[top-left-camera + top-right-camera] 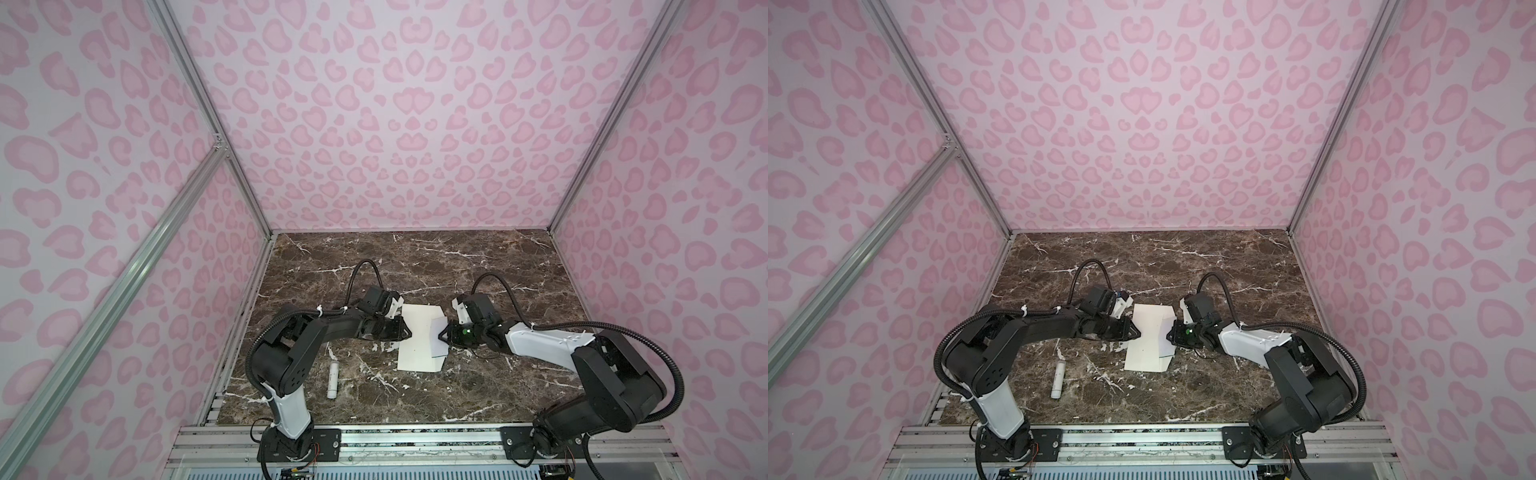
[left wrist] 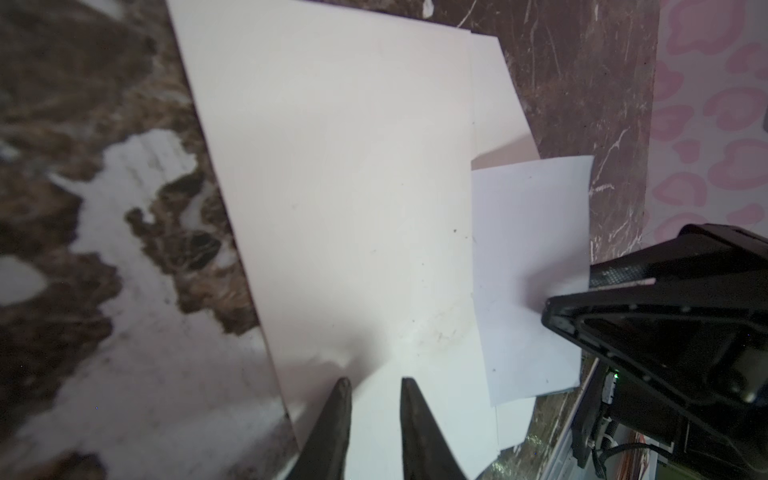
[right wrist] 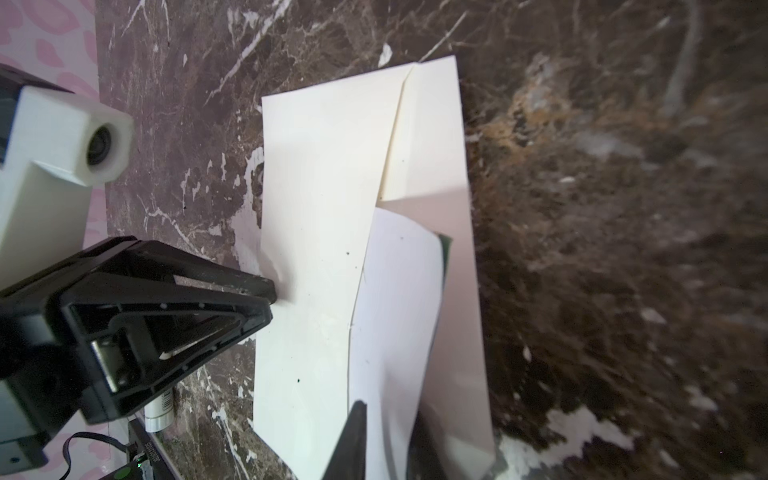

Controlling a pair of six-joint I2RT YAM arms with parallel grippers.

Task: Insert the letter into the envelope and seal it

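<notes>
**entry: letter into envelope, insertion part done (judged)**

- **envelope** [image 1: 417,336], count: one. it lies flat on the table [image 1: 415,257], mid-field in both top views, with its long axis running 12 to 6. the mouth and the open flap [image 3: 461,316] face 3 o'clock.
- **letter** [image 3: 395,316], count: one. it sits at the envelope's 3 o'clock edge, partly tucked under the front panel. the rest lies out over the flap, and one green-edged corner curls up. its long side looks roughly parallel with the mouth.
- **right gripper** [image 1: 444,332]. it is closing on the letter's outer edge, one finger over the sheet and one under, as far as the wrist views show. the letter lies at 9 o'clock from it, and this arm is the nearer one.
- **left gripper** [image 2: 374,384]. it is at the envelope's 9 o'clock edge with jaws a little apart. both tips are down on the paper, which puckers there. whether it pinches or only presses cannot be told.
- **deciding relation (judged).** the letter has to travel toward 9 o'clock, square to the envelope's 12 to 6 axis. it goes into a mouth that opens at 3 o'clock, against the left gripper's brace on the far edge.
- **stick** [image 1: 332,380], count: one. it is white and lies on the table at about 8 o'clock from the envelope, well apart, with nothing touching it.
- **grippers**, count: two.
- **outstanding (judged).** finish the insertion, fold the flap over, seal.
</notes>
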